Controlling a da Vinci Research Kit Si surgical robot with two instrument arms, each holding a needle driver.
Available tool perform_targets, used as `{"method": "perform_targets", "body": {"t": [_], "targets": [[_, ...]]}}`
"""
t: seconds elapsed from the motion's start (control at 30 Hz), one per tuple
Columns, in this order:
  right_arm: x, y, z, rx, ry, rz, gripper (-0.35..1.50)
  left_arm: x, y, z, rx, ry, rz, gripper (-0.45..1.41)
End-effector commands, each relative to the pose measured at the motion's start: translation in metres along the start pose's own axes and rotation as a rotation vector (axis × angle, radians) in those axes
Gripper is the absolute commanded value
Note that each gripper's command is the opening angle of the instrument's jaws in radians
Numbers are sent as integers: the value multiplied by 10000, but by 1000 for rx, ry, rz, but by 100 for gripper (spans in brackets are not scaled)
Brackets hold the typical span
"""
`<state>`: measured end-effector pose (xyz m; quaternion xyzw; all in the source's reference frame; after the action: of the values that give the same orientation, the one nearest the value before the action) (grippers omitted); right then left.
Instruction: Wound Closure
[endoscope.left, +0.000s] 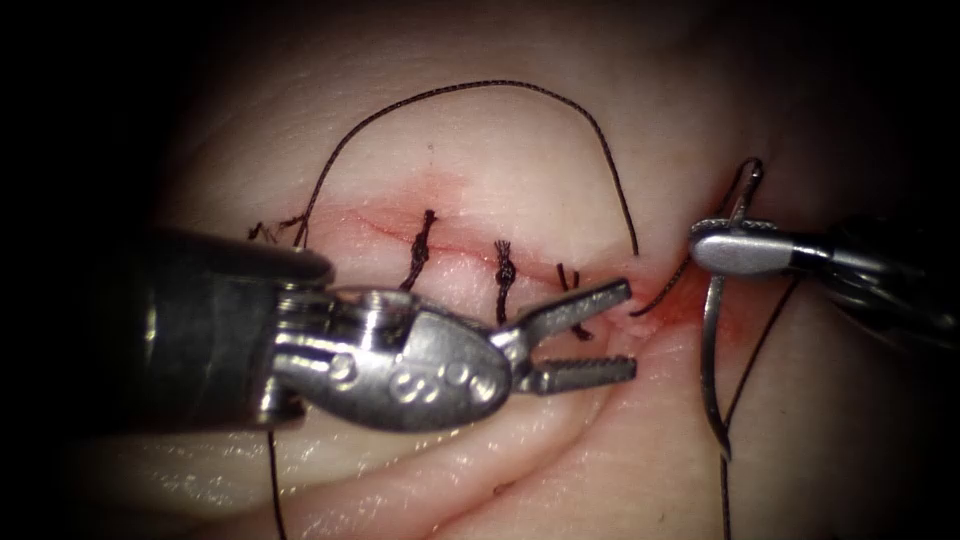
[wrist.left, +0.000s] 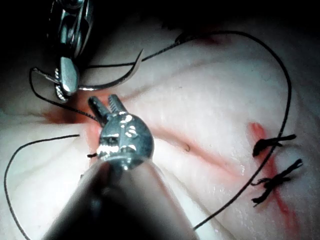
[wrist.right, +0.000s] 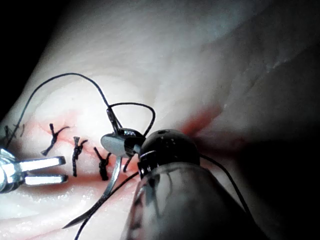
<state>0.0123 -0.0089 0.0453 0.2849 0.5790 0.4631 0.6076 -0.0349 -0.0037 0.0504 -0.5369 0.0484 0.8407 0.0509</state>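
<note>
Nearest me, my left pincer (endoscope.left: 590, 335) hangs with jaws apart, holding nothing, right over the cut (endoscope.left: 470, 255) in the tissue (endoscope.left: 520, 140); I could snag the third knot (endoscope.left: 572, 300) beside it. Beyond, at the cut's right end, my right pincer (endoscope.left: 735, 248) is clamped on the needle (endoscope.left: 708, 340) near its thread end, clear of tissue; the grip might slip. Behind, the looped thread (endoscope.left: 480, 88) could tangle

Black surround, one bright central light
</note>
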Motion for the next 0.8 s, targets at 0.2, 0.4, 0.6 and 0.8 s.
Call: {"method": "perform_targets", "body": {"t": [0.2,0.4,0.6,0.8], "targets": [[7,-3,7,-43,33,-123,-35,-33,6,42,-169,-187,-93,-45],[7,-8,12,-53,38,-173,-35,-58,15,68,-307,-396,-76,-45],[6,-9,14,-60,40,-227,-35,-75,6,77,-344,-486,-92,-45],[1,-11,15,-66,46,-296,-35,-90,-17,79,-281,-574,-67,-45]]}}
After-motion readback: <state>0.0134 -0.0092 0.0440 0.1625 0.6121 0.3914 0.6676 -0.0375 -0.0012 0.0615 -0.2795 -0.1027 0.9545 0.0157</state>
